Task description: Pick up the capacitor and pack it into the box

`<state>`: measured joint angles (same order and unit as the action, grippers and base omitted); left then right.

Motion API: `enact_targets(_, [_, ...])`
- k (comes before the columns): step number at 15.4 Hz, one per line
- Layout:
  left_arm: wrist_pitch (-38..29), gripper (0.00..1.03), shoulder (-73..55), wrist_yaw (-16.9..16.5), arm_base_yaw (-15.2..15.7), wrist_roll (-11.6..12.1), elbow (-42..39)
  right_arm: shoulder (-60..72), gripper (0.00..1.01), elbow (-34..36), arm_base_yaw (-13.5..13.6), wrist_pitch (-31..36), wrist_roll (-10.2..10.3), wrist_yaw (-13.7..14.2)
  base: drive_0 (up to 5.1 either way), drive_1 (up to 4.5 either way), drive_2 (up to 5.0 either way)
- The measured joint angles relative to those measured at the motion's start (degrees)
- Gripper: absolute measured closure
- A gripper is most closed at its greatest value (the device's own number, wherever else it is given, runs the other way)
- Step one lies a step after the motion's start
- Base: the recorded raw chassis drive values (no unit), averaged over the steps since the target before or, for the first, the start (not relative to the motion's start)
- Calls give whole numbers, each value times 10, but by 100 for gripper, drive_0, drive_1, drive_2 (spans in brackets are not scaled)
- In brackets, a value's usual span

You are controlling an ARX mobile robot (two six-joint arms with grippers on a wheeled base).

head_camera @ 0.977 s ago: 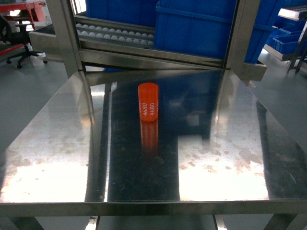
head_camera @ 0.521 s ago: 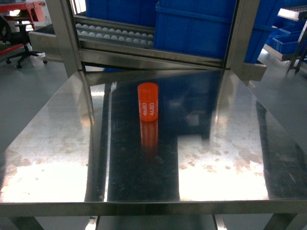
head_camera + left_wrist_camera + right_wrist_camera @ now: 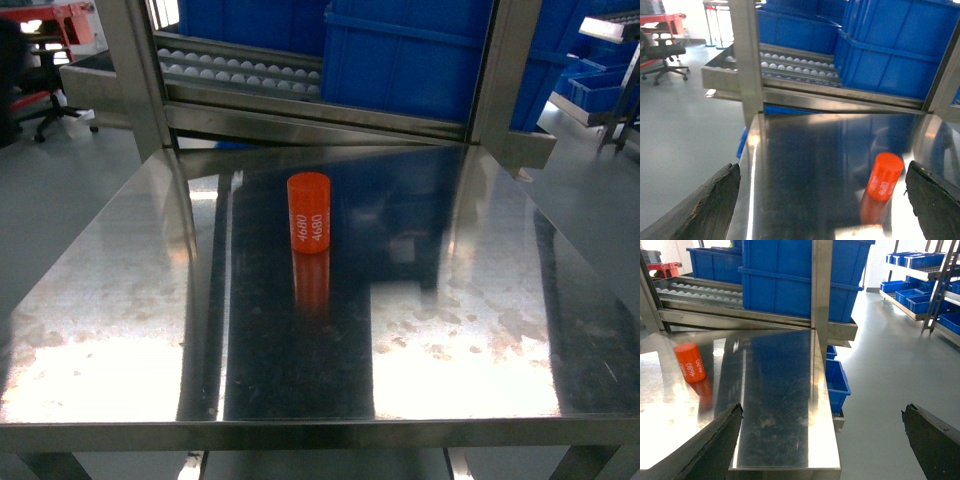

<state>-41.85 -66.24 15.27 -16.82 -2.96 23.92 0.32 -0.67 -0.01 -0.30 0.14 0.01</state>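
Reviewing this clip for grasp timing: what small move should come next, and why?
Probably bring the left gripper forward toward the orange capacitor. It stands upright and untouched on the steel table, both grippers are open and back from it, and no box is in view.

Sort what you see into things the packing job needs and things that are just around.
For the job:
- orange capacitor, standing upright on the steel table
- left gripper and right gripper, both open
- the box is not in view

Just around:
- blue bins
- roller rack
- office chair
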Motion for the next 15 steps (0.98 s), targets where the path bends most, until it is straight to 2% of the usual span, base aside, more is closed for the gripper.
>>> enact_targets(1, [-18, 5, -88, -12, -12, -2, 59, 0, 3, 0, 0, 0, 0, 0, 0, 0, 0])
enact_targets(4, [33, 5, -322, -34, -32, -37, 267, 0, 3, 0, 0, 0, 0, 0, 0, 0, 0])
enact_targets(6, [47, 5, -413, -39, -41, -46, 352, 0, 3, 0, 0, 0, 0, 0, 0, 0, 0])
enact_targets(10, [75, 5, -509, -48, -69, -45, 451, 0, 3, 0, 0, 0, 0, 0, 0, 0, 0])
enact_targets(13, [87, 5, -572, -28, -72, -43, 497, 0, 3, 0, 0, 0, 0, 0, 0, 0, 0])
enact_targets(15, [100, 5, -608, -37, -70, -44, 514, 0, 3, 0, 0, 0, 0, 0, 0, 0, 0])
